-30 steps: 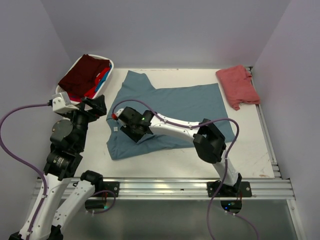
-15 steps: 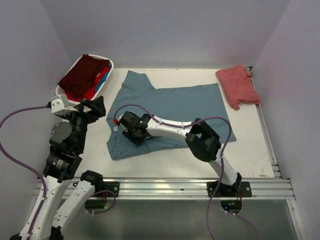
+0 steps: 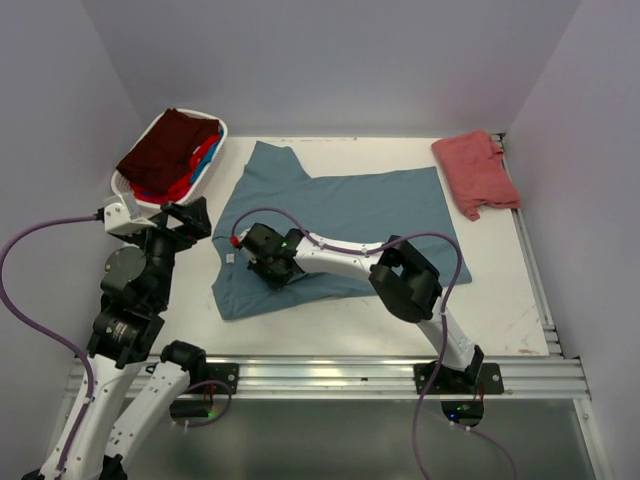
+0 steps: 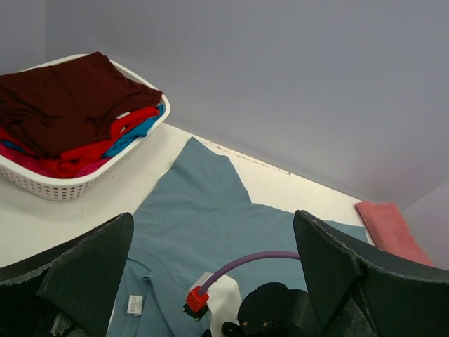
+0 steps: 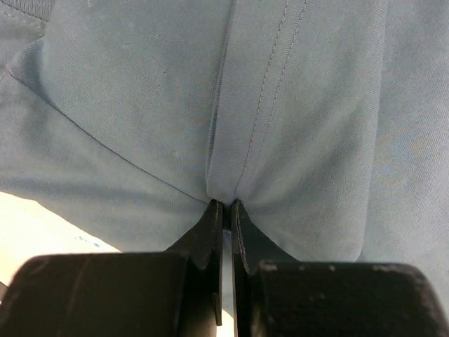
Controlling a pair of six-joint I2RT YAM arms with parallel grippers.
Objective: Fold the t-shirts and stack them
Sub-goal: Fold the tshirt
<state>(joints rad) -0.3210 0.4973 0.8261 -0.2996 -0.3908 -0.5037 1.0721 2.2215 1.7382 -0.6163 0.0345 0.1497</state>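
Matt knitted cloth with stitched seam on teal shirt (image 5: 295, 126), soft matt cloth on pink shirt (image 3: 475, 170), white perforated plastic basket (image 4: 63, 188), smooth matt white table (image 3: 500, 290), matt black plastic right gripper (image 5: 226, 207), brushed metal rail (image 3: 330, 375), smooth purple cable (image 4: 245, 261) sheath

From above, the tips of my right gripper (image 3: 268, 268) are hidden under its wrist. In the right wrist view the teal shirt (image 5: 295, 126) runs off the top, left and right edges. In the left wrist view the fingers (image 4: 77, 281) of my left gripper (image 4: 210, 232) are dark, fuzzy and cut off at the bottom. The basket (image 4: 63, 188) runs off the left edge, the pink shirt (image 4: 389, 228) behind the right finger. The dark red shirt (image 4: 66, 102) hides most of the shirts (image 4: 105, 144) under it. The teal shirt's tag (image 4: 135, 304) is too small to read.
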